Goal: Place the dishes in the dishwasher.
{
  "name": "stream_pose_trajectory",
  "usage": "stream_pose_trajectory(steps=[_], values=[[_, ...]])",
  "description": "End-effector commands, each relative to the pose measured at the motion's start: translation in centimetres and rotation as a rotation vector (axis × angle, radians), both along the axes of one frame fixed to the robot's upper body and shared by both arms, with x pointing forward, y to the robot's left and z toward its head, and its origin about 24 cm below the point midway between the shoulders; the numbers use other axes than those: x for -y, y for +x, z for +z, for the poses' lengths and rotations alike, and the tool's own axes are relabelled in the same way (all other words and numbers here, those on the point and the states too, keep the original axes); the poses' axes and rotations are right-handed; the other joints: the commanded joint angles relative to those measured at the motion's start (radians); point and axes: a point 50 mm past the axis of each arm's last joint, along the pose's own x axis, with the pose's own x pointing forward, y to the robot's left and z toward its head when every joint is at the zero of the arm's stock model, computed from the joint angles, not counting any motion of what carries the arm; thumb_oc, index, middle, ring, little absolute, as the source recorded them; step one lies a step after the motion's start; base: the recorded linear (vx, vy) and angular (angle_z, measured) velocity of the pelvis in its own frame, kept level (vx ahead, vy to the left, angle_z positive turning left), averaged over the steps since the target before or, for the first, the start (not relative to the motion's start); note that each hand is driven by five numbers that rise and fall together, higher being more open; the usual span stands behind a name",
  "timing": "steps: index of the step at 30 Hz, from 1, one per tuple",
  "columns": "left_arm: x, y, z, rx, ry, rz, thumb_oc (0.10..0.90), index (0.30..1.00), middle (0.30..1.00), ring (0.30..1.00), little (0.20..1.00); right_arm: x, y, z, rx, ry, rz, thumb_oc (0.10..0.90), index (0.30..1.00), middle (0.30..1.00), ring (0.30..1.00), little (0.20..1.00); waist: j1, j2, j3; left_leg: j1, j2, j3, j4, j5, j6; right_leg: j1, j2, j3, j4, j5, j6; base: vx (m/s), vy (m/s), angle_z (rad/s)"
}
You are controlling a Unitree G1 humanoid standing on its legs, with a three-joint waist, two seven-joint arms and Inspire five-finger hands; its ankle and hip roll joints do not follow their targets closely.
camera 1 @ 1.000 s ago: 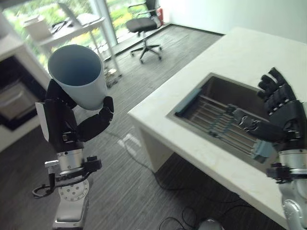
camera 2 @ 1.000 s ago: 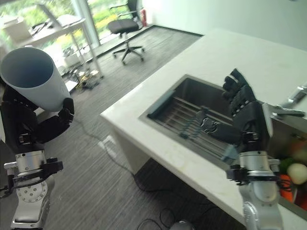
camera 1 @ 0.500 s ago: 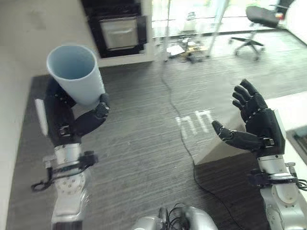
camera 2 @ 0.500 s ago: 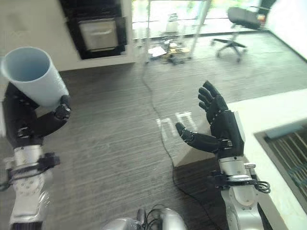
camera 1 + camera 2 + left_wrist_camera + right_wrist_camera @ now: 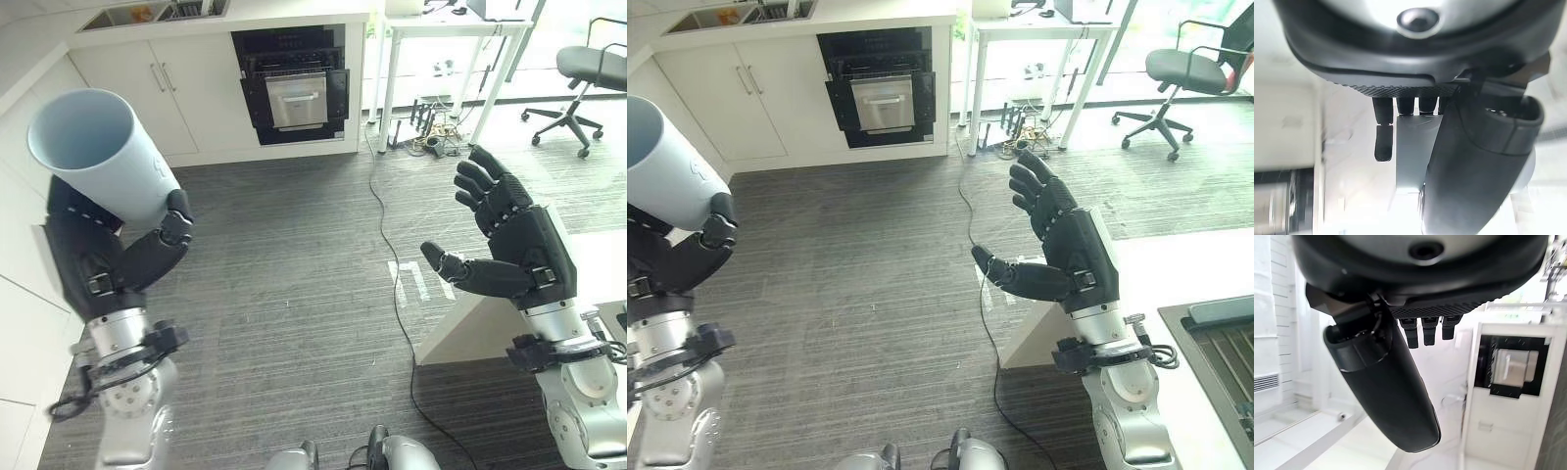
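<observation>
Left hand [image 5: 113, 269]: it is gripping a pale blue cup [image 5: 98, 157], fingers and thumb curled round the lower wall, and is holding it raised at the robot's left with the mouth tilted up and away; the left wrist view is showing the cup's wall [image 5: 1413, 156] pressed between thumb and fingers.

Cup: it is sitting in the same grasp as a second ago, so the dish is staying secure while the robot is turning.

Cabinets [image 5: 171, 93]: white doors with bar handles are now coming into view along the far wall, where a second ago the head cameras were looking down on the counter and sink.

Built-in appliance [image 5: 294, 83]: a dark unit with a silver front panel is now lying ahead across the grey floor [image 5: 294, 264], well apart from both hands; whether it is the dishwasher I cannot tell, and its door is looking open.

Change: the whole picture is swinging round, which is the camera moving, not the room; the robot is turning away from the sink toward the wall of units.

Right hand [image 5: 514, 250]: it is hanging empty in front of the body, fingers spread straight and thumb stretched out.

Counter corner [image 5: 1176, 264]: its white top and part of the sink are remaining at the robot's right.

Meaning for the task: I judge the carry is under way, with the approach and the loading still to come.
</observation>
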Motion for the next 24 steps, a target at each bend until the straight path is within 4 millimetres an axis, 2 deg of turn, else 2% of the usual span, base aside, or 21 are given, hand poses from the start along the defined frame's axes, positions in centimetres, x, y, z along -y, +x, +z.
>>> stream_pose_trajectory(steps=[1,13,24], values=[[1.6,0.3,4.9,0.278,0.099,-0.068,0.400,0.300,0.300,0.300,0.300,-0.4,-0.3,4.5,0.257,-0.017,0.023,0.800,0.900,0.900,0.900,0.900,-0.046,-0.018,-0.042,-0.025,0.048,0.041,0.073,-0.143,-0.035,0.117,0.009,0.017,-0.099,-0.083,0.073,0.02,-0.010,-0.08],[1.3,-0.1,4.7,0.275,0.099,-0.082,0.400,0.300,0.300,0.300,0.300,-1.3,0.1,4.6,0.258,-0.039,0.018,0.800,0.900,0.900,0.900,0.900,-0.030,0.010,-0.053,-0.032,0.052,0.022,0.073,-0.130,-0.042,0.134,0.029,0.007,-0.099,-0.114,0.053,0.00,-0.022,0.01],[1.1,-0.5,4.4,0.274,0.099,-0.062,0.400,0.300,0.300,0.300,0.300,-1.1,-0.1,4.6,0.265,-0.048,-0.007,0.800,0.900,0.900,0.900,0.900,-0.029,0.016,-0.057,-0.027,0.058,0.015,0.073,-0.122,-0.049,0.147,0.052,0.009,-0.099,-0.128,0.041,0.00,-0.043,-0.01]])
